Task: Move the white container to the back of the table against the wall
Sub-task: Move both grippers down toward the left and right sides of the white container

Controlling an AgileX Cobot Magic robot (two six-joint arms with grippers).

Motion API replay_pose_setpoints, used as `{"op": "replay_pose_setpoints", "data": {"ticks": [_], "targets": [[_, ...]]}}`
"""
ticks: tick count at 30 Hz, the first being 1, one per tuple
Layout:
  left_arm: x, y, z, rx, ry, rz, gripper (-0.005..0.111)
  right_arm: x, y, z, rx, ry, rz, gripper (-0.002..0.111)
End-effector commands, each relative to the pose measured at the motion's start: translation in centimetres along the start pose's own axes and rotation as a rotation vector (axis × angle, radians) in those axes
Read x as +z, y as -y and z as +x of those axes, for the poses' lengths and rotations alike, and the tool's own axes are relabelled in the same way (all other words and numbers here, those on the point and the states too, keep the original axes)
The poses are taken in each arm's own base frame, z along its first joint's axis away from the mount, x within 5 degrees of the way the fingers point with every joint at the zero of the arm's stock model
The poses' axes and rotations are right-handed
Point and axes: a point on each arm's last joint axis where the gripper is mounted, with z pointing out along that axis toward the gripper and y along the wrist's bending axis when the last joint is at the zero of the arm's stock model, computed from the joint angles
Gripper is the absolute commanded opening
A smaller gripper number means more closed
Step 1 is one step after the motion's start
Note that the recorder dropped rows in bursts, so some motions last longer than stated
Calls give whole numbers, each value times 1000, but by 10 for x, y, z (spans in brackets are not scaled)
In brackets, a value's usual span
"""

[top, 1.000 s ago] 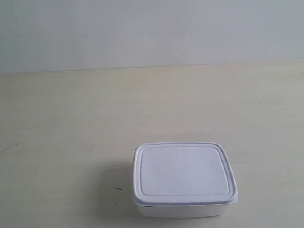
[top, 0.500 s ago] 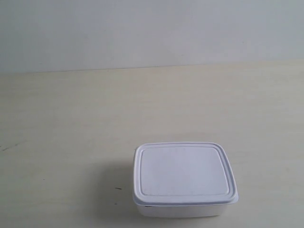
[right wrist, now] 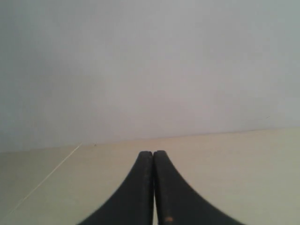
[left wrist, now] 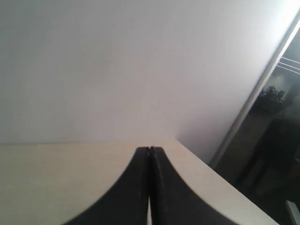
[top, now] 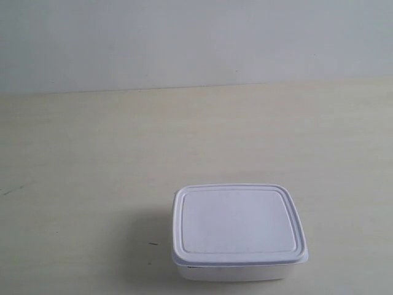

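1. I see my left gripper (left wrist: 149,151) with its black fingers pressed flat together.
2. It sits over the cream table (left wrist: 51,183), which meets the pale wall (left wrist: 117,70).
3. Past the table's corner is a dark blurred area (left wrist: 276,140).

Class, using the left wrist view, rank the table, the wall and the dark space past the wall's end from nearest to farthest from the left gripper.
1. The table, directly below the left gripper, whose fingertips are shut.
2. The wall, rising behind the table's back edge.
3. The dark space, beyond the wall's end and off the table's side; likely farthest.
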Motion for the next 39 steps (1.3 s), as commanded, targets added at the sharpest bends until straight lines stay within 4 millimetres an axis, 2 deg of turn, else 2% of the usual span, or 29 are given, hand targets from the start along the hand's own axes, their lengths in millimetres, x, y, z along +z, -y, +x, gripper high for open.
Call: {"op": "replay_pose_setpoints", "data": {"ticks": [1, 6, 15, 22, 31, 36, 39], "targets": [[0, 7, 7, -32, -105, 63, 0, 9, -2, 6, 25, -101, -76, 0], [6, 8, 12, -92, -164, 122, 0, 26, -6, -7, 44, -190, -185, 0], [42, 12, 51, -168, -494, 264, 0, 45, -1, -2, 106, -311, -265, 0], [65, 20, 88, -201, -712, 313, 0, 65, -6, 17, 135, -443, -360, 0], [79, 27, 129, -185, -916, 324, 0, 80, -20, 37, 96, -549, -470, 0], [82, 26, 142, -175, -982, 318, 0, 85, -29, 54, 59, -618, -540, 0], [83, 26, 144, -174, -989, 317, 0, 84, -33, 68, 6, -655, -593, 0]]}}
